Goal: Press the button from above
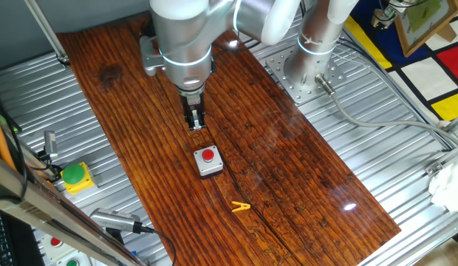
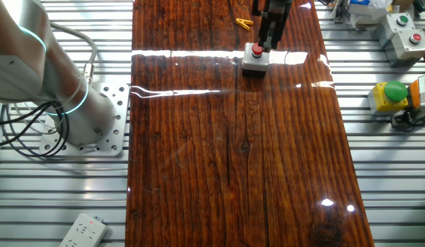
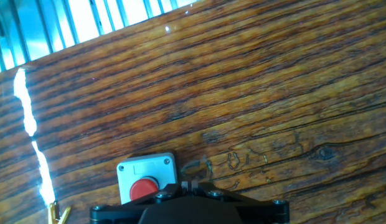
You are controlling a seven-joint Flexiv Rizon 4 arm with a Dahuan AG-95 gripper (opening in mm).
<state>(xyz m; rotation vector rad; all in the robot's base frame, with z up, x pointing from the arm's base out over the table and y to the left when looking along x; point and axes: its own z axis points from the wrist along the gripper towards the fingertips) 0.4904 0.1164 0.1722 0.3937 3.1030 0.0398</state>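
Observation:
The small red button (image 1: pixel 207 155) sits in its square light-grey box (image 1: pixel 211 168) near the middle of the wooden tabletop. It also shows in the other fixed view (image 2: pixel 256 49) and low left in the hand view (image 3: pixel 144 188). My gripper (image 1: pixel 196 124) points straight down and hangs above the wood just beyond the box, a little off from over the button. In the hand view the fingertips (image 3: pixel 188 185) sit just right of the button and touch each other, holding nothing. In the other fixed view the gripper (image 2: pixel 266 45) overlaps the box's far edge.
A yellow clip (image 1: pixel 241 207) lies on the wood near the box. A green dome button on a yellow box (image 1: pixel 75 176) and a white panel with small buttons (image 2: pixel 404 31) stand off the board on the metal table. The arm's base (image 1: pixel 306 70) is bolted beside the board.

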